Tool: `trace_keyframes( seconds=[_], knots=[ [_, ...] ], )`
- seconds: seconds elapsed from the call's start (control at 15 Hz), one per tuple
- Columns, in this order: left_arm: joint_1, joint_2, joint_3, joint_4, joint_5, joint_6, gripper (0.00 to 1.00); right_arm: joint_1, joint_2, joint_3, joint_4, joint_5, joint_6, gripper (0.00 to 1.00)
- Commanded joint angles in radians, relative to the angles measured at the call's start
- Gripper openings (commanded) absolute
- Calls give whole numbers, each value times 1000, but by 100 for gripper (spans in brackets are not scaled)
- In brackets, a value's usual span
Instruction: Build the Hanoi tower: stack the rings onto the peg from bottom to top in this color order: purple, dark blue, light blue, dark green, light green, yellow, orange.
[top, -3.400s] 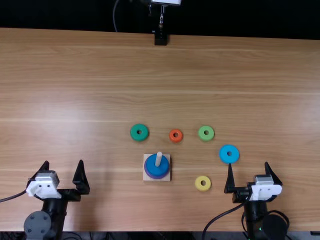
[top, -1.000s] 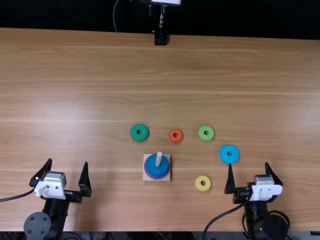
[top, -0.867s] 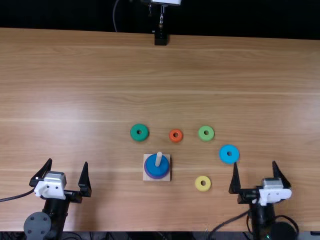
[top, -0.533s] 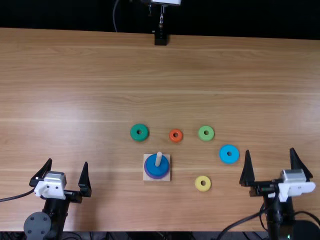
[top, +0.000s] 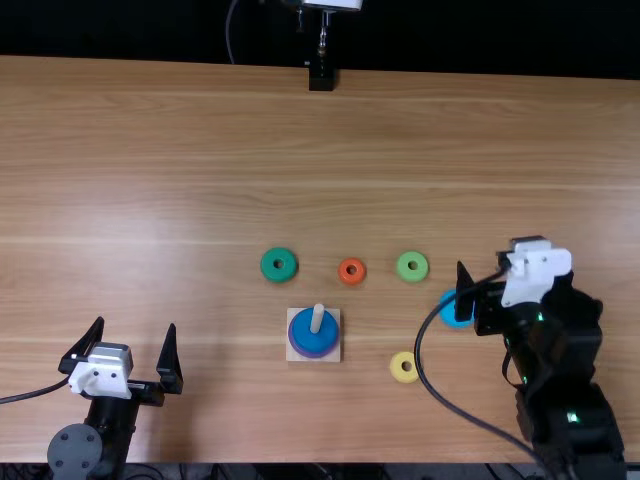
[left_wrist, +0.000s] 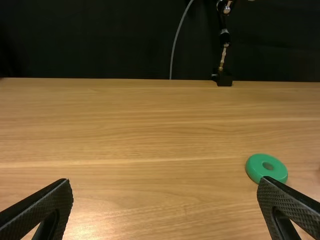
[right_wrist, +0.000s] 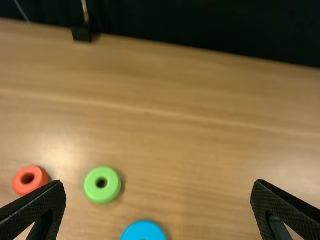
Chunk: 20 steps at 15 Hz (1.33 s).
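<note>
On the wooden base (top: 292, 353), the dark blue ring (top: 308, 338) lies over the purple ring (top: 318, 355) around the peg (top: 317, 320). Dark green (top: 268, 272), orange (top: 343, 276), light green (top: 401, 271) and yellow rings (top: 399, 374) lie loose on the table. My right gripper (top: 537, 272) is over the right side, partly covering the light blue ring (top: 452, 313); in its wrist view the right gripper (right_wrist: 158, 188) is open, with the light blue ring (right_wrist: 143, 230) low between its fingers. My left gripper (top: 137, 326) stands open at the near left; its wrist view shows the left gripper (left_wrist: 164, 180) likewise, beside the dark green ring (left_wrist: 256, 168).
The right arm's cable (top: 421, 340) loops past the yellow ring's edge. A black stand (top: 321, 76) is at the table's far edge. Bare wood (top: 180, 180) stretches behind the rings.
The right arm first shifted rightward, then swung forward over the table toward the light blue ring, now partly covered. The left gripper moved slightly earlier and has since kept still.
</note>
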Motion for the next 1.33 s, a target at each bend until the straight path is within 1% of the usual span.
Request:
trace_keyframes(
  seconds=[0.0, 0.13, 0.27, 0.33, 0.47, 0.53, 0.6, 0.67, 1.27],
  knots=[
    [0, -12, -44, -7, 18, 11, 100, 4, 76, 76, -48, -8, 6, 100],
    [-2, -12, -44, -5, 18, 11, 100, 4, 175, 136, -140, -3, 13, 100],
    [0, -12, -44, -5, 18, 11, 100, 2, 284, 179, -230, -3, 15, 100],
    [0, -12, -44, -7, 18, 11, 100, 1, 332, 201, -271, -7, 28, 100],
    [-2, -12, -44, -5, 18, 11, 100, 1, 432, 254, -359, -12, 127, 100],
    [-2, -12, -44, -5, 18, 11, 100, 2, 481, 265, -383, -18, 151, 100],
    [0, -12, -44, -5, 18, 11, 100, 2, 517, 268, -394, -31, 157, 100],
    [0, -12, -44, -5, 18, 11, 100, 2, 537, 268, -398, -32, 157, 100],
    [0, -12, -44, -5, 18, 11, 100, 1, 715, 294, -390, -32, 151, 100]
  ],
)
